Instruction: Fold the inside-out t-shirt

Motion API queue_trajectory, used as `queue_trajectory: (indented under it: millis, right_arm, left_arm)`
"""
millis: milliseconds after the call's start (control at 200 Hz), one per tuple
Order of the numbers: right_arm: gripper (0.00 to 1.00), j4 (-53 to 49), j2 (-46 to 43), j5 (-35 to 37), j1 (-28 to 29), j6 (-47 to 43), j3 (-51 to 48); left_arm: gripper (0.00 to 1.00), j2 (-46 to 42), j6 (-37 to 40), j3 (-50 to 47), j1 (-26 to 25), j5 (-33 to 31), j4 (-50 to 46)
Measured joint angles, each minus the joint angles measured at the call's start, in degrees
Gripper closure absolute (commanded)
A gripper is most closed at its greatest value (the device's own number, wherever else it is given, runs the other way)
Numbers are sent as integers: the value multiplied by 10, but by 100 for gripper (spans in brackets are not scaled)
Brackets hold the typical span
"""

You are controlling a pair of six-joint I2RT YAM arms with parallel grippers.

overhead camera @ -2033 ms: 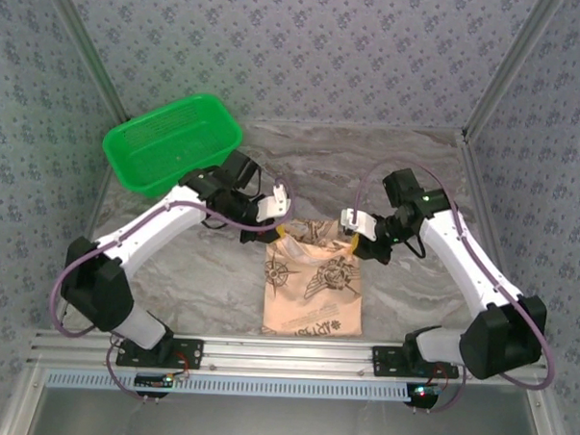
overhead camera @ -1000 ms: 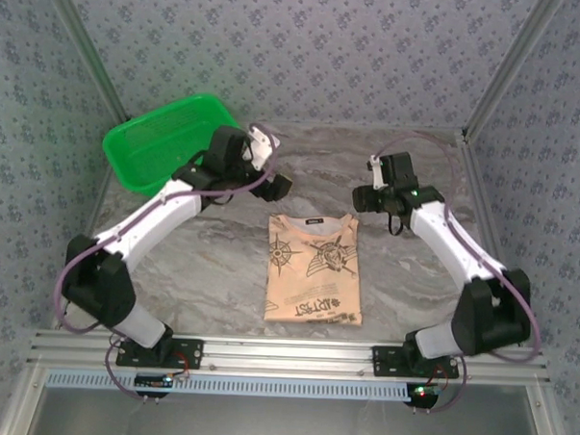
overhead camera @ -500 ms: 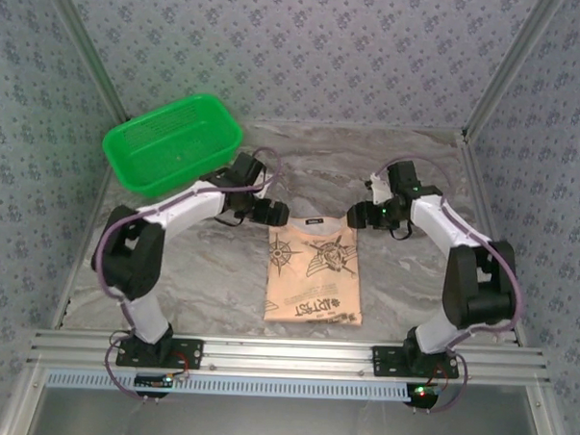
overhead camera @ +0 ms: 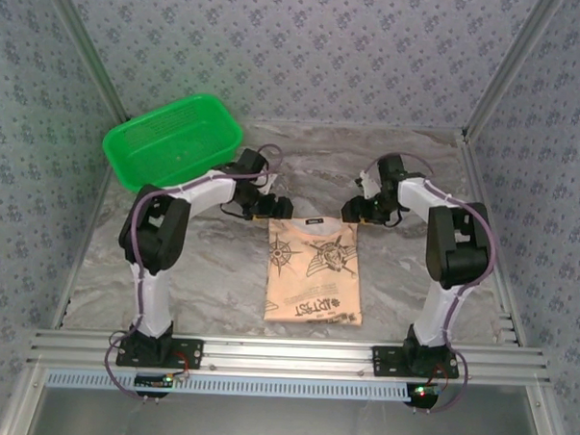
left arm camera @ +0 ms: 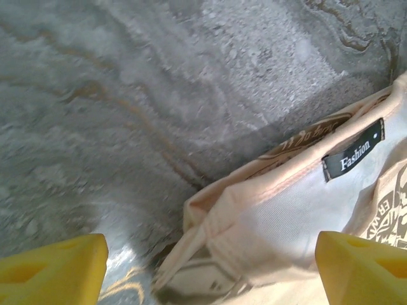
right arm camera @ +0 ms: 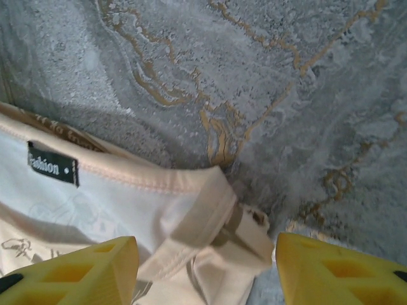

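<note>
— What's the setting?

— A grey marbled surface (overhead camera: 403, 280) with gold veins, closed in by blue-grey patterned walls (overhead camera: 298, 44).

— And the t-shirt?

— The t-shirt (overhead camera: 314, 272) lies flat in the middle of the surface. It is folded into a neat upright rectangle, print side up: tan-peach cloth with dark brown compass and plane motifs, and lettering near the lower edge. The collar end points away from the arm bases. A small black label (left arm camera: 353, 151) reading "Fashion" sits inside the neck on the paler cream lining.

— Where are the hands relative to it?

— The left hand (overhead camera: 274, 206) is at the shirt's far left corner and the right hand (overhead camera: 353, 209) at its far right corner, one on each side of the collar.

— Gripping it?

— No, both are spread wide. From the left wrist, the yellow fingers (left arm camera: 54, 267) stand well apart. The folded shoulder corner lies in the gap between them, and the cloth reaches across to the finger at the right of that view. From the right wrist, the other shoulder corner, with its doubled seam, lies between that hand's fingers and stops short of the one on the right. I cannot tell whether any fingertip touches the cloth.

— Anything else?

— A green basket (overhead camera: 173, 142) at the far left of the surface, well apart from the shirt.
</note>
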Motion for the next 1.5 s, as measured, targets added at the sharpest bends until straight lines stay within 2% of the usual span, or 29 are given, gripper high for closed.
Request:
queue_trajectory:
  millis: [145, 260, 350, 405, 465, 510, 605, 625, 640, 655, 815, 1019, 1139, 1334, 1424, 1499]
  right_arm:
    - [40, 2, 25, -2, 0, -3, 3]
    - [46, -5, 32, -11, -2, -4, 11]
    - [57, -14, 41, -13, -4, -7, 23]
    - [64, -19, 49, -14, -4, -6, 29]
    - [72, -19, 58, -21, -4, -9, 35]
    - [78, -22, 63, -26, -6, -7, 40]
    - [87, -22, 75, -44, -6, -8, 47]
    - [95, -22, 76, -48, -6, -11, 48]
    - [97, -22, 76, -53, -6, -9, 48]
    - [100, -22, 76, -57, -6, -10, 48]
    - [100, -20, 79, -121, 6, -11, 50]
    - [100, -4, 49, -186, -3, -17, 59]
    - [100, 9, 9, -196, -11, -25, 104]
    - [100, 41, -33, -204, -19, -50, 216]
    - [100, 60, -83, -191, -14, -81, 205]
    - [100, 88, -147, -176, -2, -122, 148]
  left_arm:
    - [29, 37, 9, 26, -10, 9, -1]
    - [37, 47, 13, 39, -11, 6, -7]
    - [53, 56, 22, 51, -12, -2, -17]
    - [57, 61, 31, 54, -13, 0, -16]
    - [71, 66, 37, 59, -14, -6, -19]
    - [74, 67, 48, 61, -15, -4, -18]
    - [93, 74, 63, 62, -20, 7, -16]
    - [97, 76, 63, 62, -20, 11, -17]
    - [100, 77, 71, 62, -21, 14, -17]
    - [100, 77, 71, 62, -21, 16, -17]
    - [100, 77, 94, 62, -17, 52, -15]
    - [100, 44, 114, 61, 19, 76, -14]
    - [100, -16, 137, 75, 42, 86, -12]
    - [100, -45, 193, 222, 65, 108, -24]
    - [100, -85, 229, 218, 64, 121, -16]
    - [100, -149, 276, 152, 56, 126, 14]
